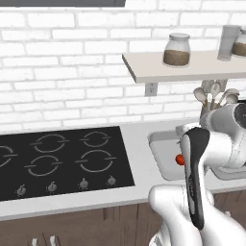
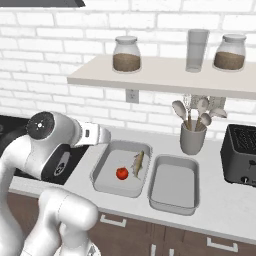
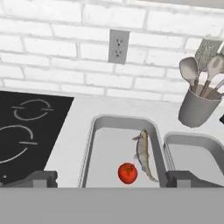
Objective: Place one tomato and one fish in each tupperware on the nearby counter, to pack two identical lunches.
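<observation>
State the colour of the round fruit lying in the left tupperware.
Red: the tomato beside the fish. It shows best in the hand view.

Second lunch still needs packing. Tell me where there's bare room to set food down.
The right tupperware, between the left tupperware and the toaster, is bare. The left tupperware already holds a tomato and fish. It is crowded behind, by the utensil holder.
</observation>
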